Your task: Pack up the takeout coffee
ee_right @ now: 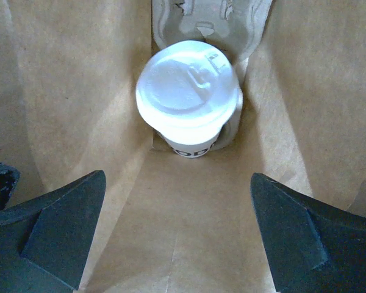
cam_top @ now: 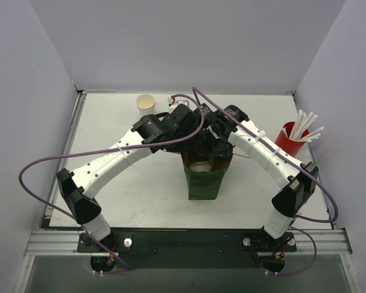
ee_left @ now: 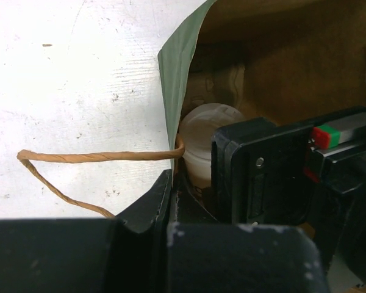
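The right gripper (ee_right: 178, 235) is inside the bag (ee_right: 67, 91), its jaws wide apart and empty, above a lidded cup (ee_right: 188, 97) that sits in the carrier (ee_right: 201, 18) at the bag's bottom. The left gripper (ee_left: 174, 186) has its jaws closed on the bag's green rim, beside the paper handle (ee_left: 91, 157). The bag stands upright mid-table (cam_top: 110, 122). An open cup (cam_top: 146, 104) stands near the far edge, and a red cup (cam_top: 288, 140) of straws at the right.

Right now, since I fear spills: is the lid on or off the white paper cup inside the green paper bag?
On: a round whitish plastic lid caps the white paper cup, seen from the right wrist.
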You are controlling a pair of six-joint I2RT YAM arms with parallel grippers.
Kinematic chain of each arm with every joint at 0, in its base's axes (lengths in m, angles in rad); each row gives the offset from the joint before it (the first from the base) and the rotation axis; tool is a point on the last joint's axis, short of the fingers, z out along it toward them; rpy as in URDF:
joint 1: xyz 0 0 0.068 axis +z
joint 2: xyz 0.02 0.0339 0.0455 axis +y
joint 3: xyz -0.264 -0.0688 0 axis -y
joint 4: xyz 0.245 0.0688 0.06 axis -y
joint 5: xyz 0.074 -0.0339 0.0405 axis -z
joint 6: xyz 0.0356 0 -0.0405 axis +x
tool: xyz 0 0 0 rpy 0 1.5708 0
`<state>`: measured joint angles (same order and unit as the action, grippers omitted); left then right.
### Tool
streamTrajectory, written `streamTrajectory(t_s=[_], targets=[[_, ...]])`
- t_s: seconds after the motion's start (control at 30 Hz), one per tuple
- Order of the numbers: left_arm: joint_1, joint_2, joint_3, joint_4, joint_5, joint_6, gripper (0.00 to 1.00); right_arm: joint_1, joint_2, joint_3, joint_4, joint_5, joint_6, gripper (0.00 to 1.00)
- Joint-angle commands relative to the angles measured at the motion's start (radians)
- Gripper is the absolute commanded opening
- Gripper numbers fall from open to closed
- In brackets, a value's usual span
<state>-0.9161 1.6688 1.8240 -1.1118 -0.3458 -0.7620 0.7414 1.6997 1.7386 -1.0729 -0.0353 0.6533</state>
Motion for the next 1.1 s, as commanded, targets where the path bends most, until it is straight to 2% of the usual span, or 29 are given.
streamTrajectory(t_s=[0.0, 1.07], targets=[[-0.006, -0.007, 0.034, -0.006, -0.035, 0.016, 0.00, 0.006, 0.008, 0.036, -0.045, 0.006, 0.009, 1.00], [0.003, -0.003, 0.041, -0.020, -0.035, 0.032, 0.00, -0.011, -0.132, 0.176, -0.144, 0.032, 0.025, 1.00]])
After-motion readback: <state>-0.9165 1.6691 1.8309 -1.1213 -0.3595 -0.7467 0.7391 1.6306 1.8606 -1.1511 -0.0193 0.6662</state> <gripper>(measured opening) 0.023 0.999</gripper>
